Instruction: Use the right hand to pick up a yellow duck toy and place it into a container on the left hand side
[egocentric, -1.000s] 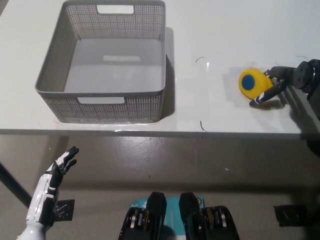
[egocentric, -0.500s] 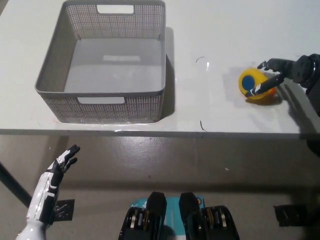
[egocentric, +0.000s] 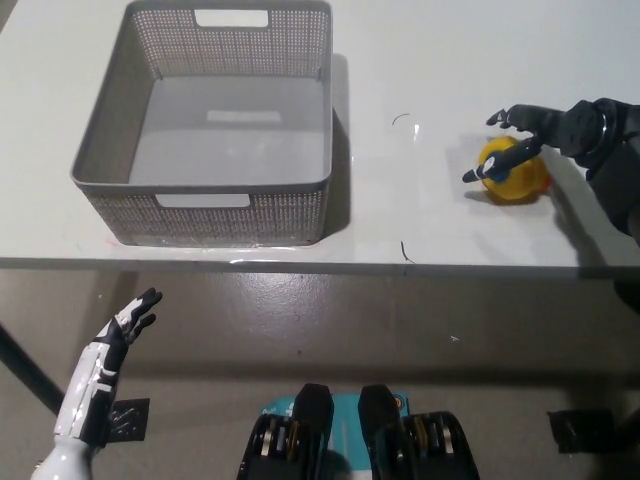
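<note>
Counting up: one small yellow rubber duck toy (egocentric: 516, 176) on the right of the white surface (egocentric: 420, 60), one grey perforated plastic basket (egocentric: 215, 128) well apart on the left. Black right hand (egocentric: 535, 135) sits over the duck, fingers (egocentric: 495, 164) spread, one laid across it, no grip. White left hand (egocentric: 100, 375) hangs below the surface's edge, fingers apart, holding nothing.

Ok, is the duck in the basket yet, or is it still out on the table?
Out. The grey basket holds nothing, and the yellow duck toy sits on the white table to its right, under the black right hand.
</note>
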